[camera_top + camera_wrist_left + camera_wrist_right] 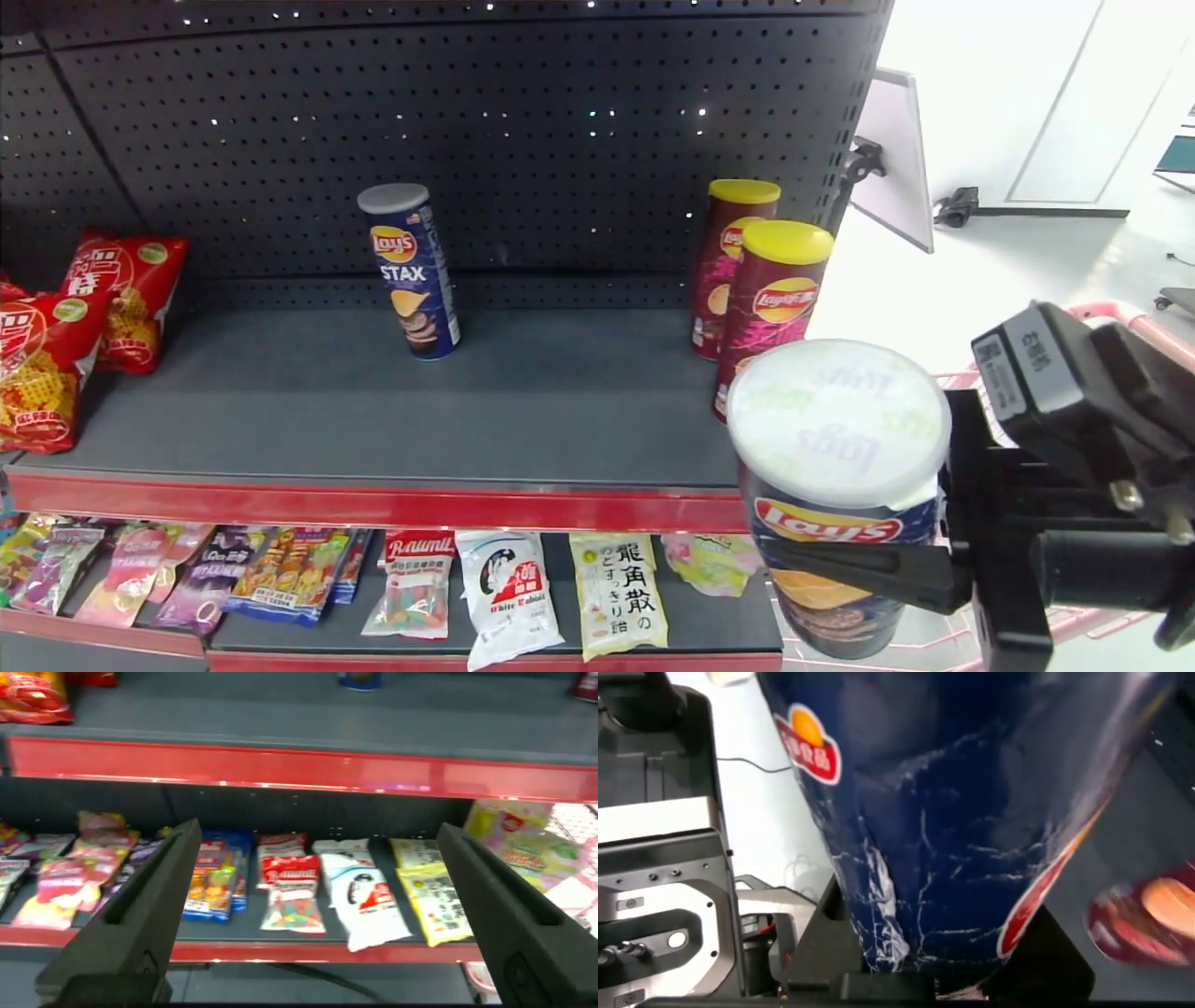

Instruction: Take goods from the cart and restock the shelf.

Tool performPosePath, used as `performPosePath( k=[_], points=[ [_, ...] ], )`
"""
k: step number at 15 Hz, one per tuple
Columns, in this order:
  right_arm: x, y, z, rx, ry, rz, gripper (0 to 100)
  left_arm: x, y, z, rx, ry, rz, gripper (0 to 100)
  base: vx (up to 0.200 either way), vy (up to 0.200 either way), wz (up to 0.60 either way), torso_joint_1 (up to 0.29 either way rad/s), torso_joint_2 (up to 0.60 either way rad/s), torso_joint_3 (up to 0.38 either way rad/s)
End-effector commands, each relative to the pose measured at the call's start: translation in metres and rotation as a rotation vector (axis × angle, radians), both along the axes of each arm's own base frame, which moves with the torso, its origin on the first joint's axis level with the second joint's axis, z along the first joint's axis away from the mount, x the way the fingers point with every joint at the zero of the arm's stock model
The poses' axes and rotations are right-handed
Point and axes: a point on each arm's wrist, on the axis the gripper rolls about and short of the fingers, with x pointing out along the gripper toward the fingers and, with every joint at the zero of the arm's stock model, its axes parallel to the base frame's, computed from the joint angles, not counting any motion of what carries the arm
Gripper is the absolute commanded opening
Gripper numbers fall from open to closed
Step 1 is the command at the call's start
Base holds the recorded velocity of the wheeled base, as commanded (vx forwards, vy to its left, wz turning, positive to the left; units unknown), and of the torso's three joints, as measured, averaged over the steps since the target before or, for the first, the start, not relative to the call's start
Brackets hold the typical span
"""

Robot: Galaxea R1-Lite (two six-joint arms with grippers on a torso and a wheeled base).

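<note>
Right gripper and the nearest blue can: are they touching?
Touching. In the head view a finger of the right gripper lies flat across the blue can.

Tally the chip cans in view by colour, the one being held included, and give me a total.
Blue cans: 2
Maroon cans with yellow lids: 2
Total: 4

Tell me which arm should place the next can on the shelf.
Right: the right gripper grips a blue chip can beside the shelf; the left gripper is open and empty.
</note>
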Motion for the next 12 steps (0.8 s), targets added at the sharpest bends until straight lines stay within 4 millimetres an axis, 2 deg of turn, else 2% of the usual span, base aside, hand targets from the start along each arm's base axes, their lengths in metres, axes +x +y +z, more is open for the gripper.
performPosePath(
  k=[1, 12],
  points=[
    [0.0015, 0.0020, -0.0050, -0.014, 0.015, 0.003, 0, 0.0001, 0.0000, 0.0001, 0.000, 0.001, 0.000, 100, 0.000, 0.200, 0.00, 0.002, 0.01, 0.002],
    [-0.0002, -0.0002, -0.0116, -0.029, 0.031, 0.000, 0, 0.0001, 0.0000, 0.0001, 0.005, 0.001, 0.000, 100, 0.000, 0.200, 0.00, 0.002, 0.00, 0.003]
  ],
)
